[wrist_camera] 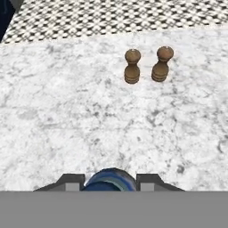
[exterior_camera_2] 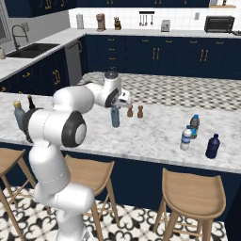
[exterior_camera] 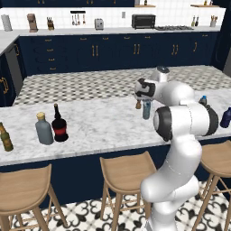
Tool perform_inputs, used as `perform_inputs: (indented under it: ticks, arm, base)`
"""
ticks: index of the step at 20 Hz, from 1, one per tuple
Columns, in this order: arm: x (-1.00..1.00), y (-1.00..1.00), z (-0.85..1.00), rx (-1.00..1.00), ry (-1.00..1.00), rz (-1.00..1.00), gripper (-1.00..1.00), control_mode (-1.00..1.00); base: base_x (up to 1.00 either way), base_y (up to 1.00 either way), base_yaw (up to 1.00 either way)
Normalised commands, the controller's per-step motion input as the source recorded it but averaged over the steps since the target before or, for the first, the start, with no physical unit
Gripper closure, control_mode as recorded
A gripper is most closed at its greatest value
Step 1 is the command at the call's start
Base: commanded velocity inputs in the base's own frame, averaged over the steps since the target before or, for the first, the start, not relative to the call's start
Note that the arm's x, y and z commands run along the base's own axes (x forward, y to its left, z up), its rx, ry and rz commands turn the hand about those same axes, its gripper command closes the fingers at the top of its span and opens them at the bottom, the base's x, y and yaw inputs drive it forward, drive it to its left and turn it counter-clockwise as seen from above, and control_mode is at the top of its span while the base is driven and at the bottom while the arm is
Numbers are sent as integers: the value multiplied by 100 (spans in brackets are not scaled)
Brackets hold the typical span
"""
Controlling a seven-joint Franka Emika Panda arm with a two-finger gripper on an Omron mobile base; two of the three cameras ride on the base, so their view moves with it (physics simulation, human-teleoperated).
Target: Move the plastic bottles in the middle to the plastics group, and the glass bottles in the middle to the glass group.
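My gripper [exterior_camera_2: 115, 109] is shut on the slim teal-blue plastic bottle [exterior_camera_2: 115, 118], which hangs upright over the middle of the marble counter [exterior_camera_2: 150, 134]. In the hand view its dark cap [wrist_camera: 110, 179] sits between my fingertips [wrist_camera: 71, 181]. The clear blue-capped plastic bottle [exterior_camera_2: 186, 139] stands at the right beside the dark teal bottle [exterior_camera_2: 194, 125] and the navy bottle [exterior_camera_2: 212, 146] of the plastics group. The black glass bottle [exterior_camera: 59, 125] stands at the left, next to the grey tan-stoppered bottle [exterior_camera: 43, 129]. The olive-brown bottle [exterior_camera: 5, 137] is farther left.
Two brown wooden shakers [wrist_camera: 132, 67] [wrist_camera: 162, 64] stand on the counter just beyond the held bottle. Wooden stools [exterior_camera_2: 195, 195] line the counter's near side. A patterned floor strip [exterior_camera: 113, 83] lies behind the counter.
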Motion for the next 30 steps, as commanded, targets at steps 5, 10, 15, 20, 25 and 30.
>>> perform_inputs:
  ticks: [5,10,15,20,25,30]
  arm:
    - [-51,-99,13,0,-2,-11,100,-100]
    - [-27,-100,2,0,-4,-14,100,-100]
    - [0,-92,0,-3,0,-25,100,-100]
    - [2,-69,-6,-1,0,-31,100,-100]
    - [2,-54,-14,0,0,-28,100,-100]
    - [6,-18,-24,0,-3,-22,100,-100]
  base:
    - [0,0,0]
    - [0,0,0]
    - [0,0,0]
    - [0,0,0]
    - [0,0,0]
    - [0,0,0]
